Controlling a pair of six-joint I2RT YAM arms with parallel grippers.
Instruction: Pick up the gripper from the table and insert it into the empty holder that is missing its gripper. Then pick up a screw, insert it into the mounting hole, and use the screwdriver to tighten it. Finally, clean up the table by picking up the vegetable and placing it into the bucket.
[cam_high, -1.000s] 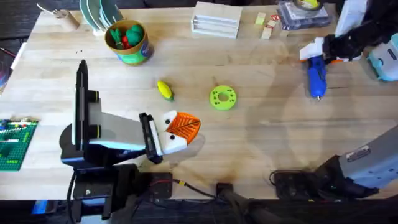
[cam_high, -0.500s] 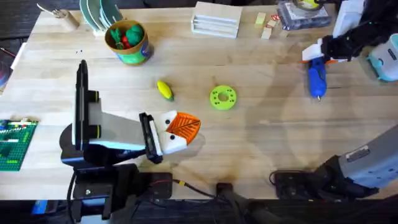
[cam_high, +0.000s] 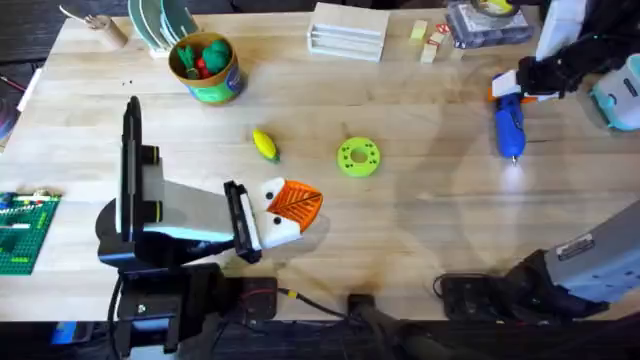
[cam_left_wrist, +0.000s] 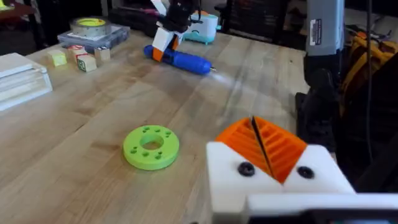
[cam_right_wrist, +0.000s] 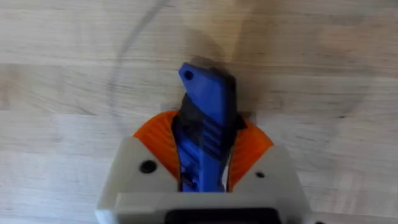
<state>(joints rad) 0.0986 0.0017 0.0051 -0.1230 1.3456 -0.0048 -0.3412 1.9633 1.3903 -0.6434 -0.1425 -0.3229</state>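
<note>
The right tool (cam_high: 515, 83) is clamping the screwdriver (cam_high: 510, 122) by its rear end, far right on the tabletop (cam_high: 420, 220). It is looking rigid, smooth and tail-heavy; a mid-barrel grip would steady it. The left tool (cam_high: 290, 208) is sitting pinched together, empty.

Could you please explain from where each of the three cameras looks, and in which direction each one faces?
Overhead: above the arms' bases, looking down and forward over the table; shows both arms, the vegetable and the bucket.
Left wrist: low on the left gripper, facing across the table to the green disc.
Right wrist: on the right gripper, looking straight down at the wood.
Shared: all three show the screwdriver, held between the right gripper's pads.
</note>
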